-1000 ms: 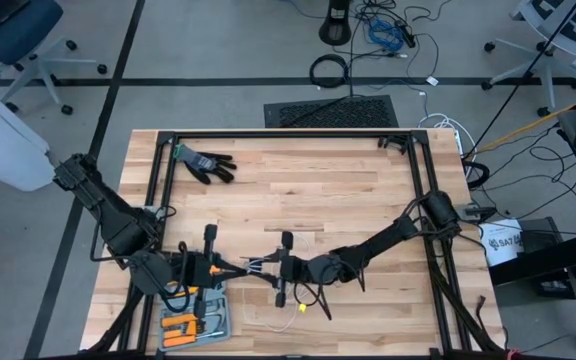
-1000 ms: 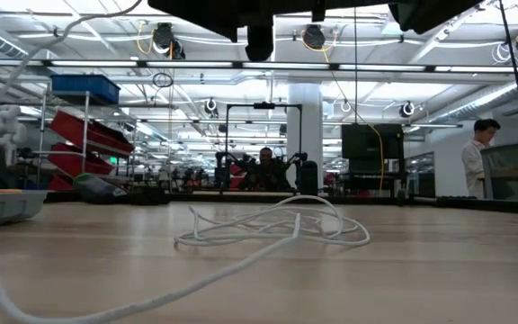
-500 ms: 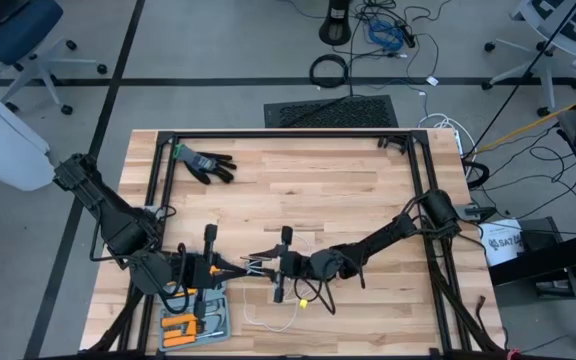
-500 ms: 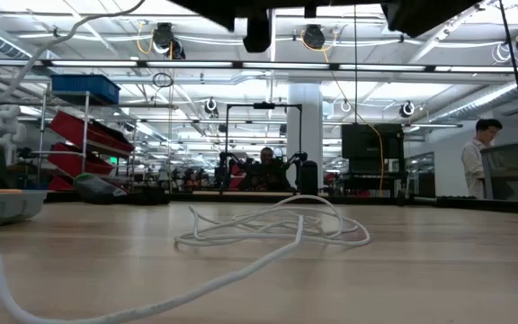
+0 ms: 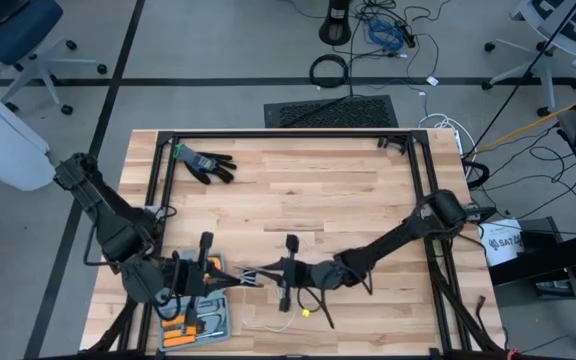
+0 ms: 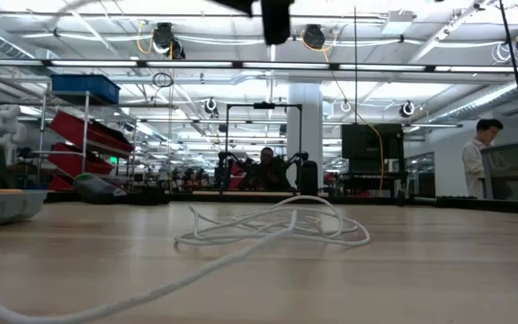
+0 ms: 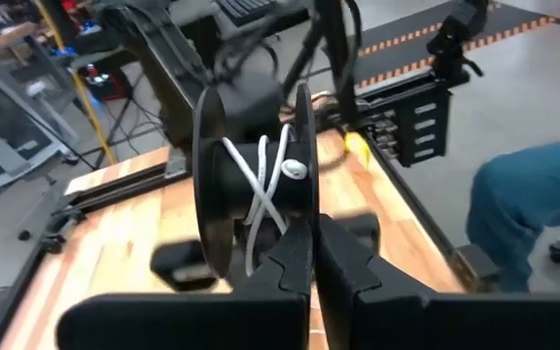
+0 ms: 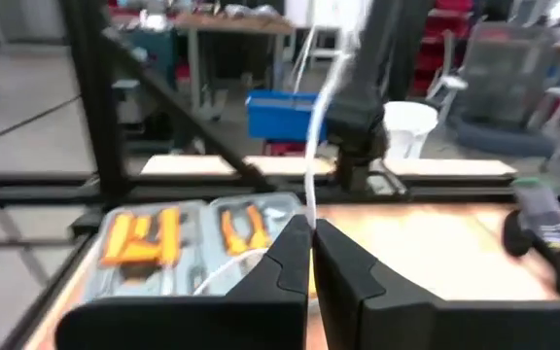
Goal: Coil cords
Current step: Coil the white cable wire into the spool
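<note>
A black spool (image 7: 224,160) with a few crossed turns of the thin white cord (image 7: 265,185) hangs over the table's near left part, with my left gripper (image 7: 314,228) shut on it. My right gripper (image 8: 311,228) faces it at close range (image 5: 260,273) and is shut on the cord (image 8: 319,117). More of the cord lies in loose loops (image 6: 277,225) on the tabletop, and one strand (image 6: 151,288) trails toward the near edge. A yellow tag hangs on my right arm's own cable. My left gripper pinches the rim of one spool flange (image 7: 301,209) between its two fingers, at the edge nearest the wrist. The spool stands up beyond the fingertips, clear of the table. My right gripper pinches a single strand of the cord (image 8: 309,209) between its fingertips. The strand runs on from the fingers toward the spool, nearly straight.
A tray of orange-handled tools (image 5: 193,318) sits at the near left corner, under my left arm. A black glove (image 5: 204,162) lies at the far left. A black frame (image 5: 288,135) borders the table.
My right gripper has shut on the cord and, like my left gripper with the spool, has drifted slightly toward the table's near edge. The strand trailing toward the near edge has sunk lower onto the tabletop.
</note>
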